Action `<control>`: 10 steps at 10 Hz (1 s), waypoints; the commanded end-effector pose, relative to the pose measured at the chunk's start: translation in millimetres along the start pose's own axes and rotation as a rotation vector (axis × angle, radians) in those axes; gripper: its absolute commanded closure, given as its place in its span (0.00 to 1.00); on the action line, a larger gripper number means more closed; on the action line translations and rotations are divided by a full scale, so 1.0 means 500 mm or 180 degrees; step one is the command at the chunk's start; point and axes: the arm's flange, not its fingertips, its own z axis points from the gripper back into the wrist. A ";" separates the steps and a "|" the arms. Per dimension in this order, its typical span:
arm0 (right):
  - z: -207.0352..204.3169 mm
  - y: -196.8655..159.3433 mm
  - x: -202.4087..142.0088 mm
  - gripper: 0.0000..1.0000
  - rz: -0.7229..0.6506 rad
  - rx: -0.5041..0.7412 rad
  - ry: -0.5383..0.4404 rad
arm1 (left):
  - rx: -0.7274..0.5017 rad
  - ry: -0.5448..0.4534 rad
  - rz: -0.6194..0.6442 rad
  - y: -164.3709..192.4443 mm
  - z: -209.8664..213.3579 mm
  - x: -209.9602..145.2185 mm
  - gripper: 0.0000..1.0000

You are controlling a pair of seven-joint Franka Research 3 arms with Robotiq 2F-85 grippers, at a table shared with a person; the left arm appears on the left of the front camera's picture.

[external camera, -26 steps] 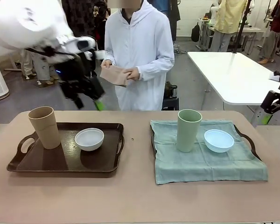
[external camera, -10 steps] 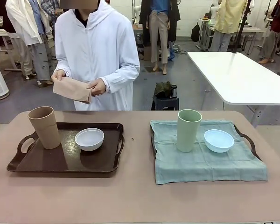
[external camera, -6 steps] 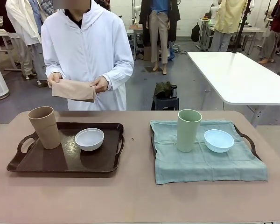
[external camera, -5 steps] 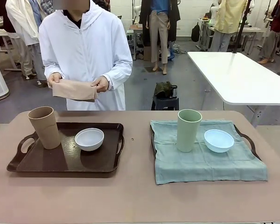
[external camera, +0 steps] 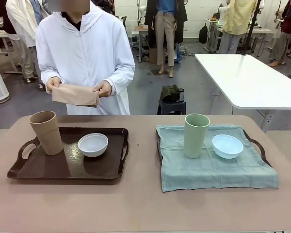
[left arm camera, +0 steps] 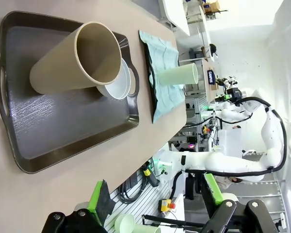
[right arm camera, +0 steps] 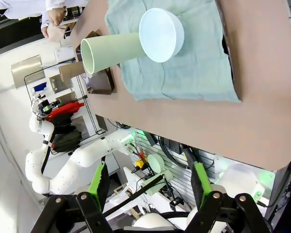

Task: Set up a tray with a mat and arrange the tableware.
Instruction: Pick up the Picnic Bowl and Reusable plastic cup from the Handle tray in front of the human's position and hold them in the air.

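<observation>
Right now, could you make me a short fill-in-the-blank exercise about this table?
Beside the tan tumbler sits the ____ bowl.
The mat lies under the blue bowl and the ____ tumbler.
The folded cloth is held by the ____.
Missing words: white; green; person.

The tan table (external camera: 145, 208) bears a dark brown tray (external camera: 43, 167) beside a mat-covered tray (external camera: 256, 141)
</observation>
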 end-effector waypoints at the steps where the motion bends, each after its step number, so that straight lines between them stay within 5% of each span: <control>1: 0.002 0.001 0.000 0.12 -0.0021 -0.0042 0.0016 | -0.0035 -0.0010 0.0021 -0.003 0.002 0.000 0.00; 10: 0.002 0.001 0.000 0.12 -0.0021 -0.0042 0.0016 | -0.0035 -0.0010 0.0021 -0.003 0.002 0.000 0.00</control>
